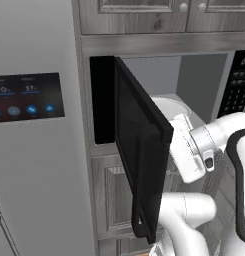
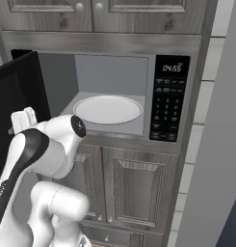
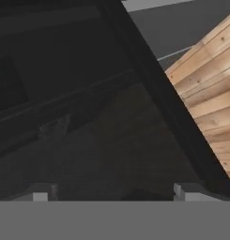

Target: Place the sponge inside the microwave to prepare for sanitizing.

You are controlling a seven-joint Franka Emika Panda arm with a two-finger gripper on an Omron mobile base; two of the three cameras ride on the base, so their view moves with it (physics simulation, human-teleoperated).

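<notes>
The black built-in microwave (image 2: 170, 98) stands open, showing its grey cavity and the white round turntable (image 2: 108, 109). Its dark glass door (image 1: 140, 150) is swung far out to the left, edge-on toward the base. My hand (image 1: 186, 150) sits right behind the door's free edge, in front of the cavity. In the hand view my gripper (image 3: 114, 194) is open, its two tips far apart with nothing between them, looking close onto the door's dark glass (image 3: 74, 117). The sponge is out of view.
A grey fridge with a blue-lit display panel (image 1: 26, 97) fills the left. Grey wooden cabinets sit above (image 2: 95, 9) and below (image 2: 134, 188) the microwave. The keypad (image 2: 168, 103) is on the cavity's right. Wooden floor (image 3: 210, 98) lies beyond the door.
</notes>
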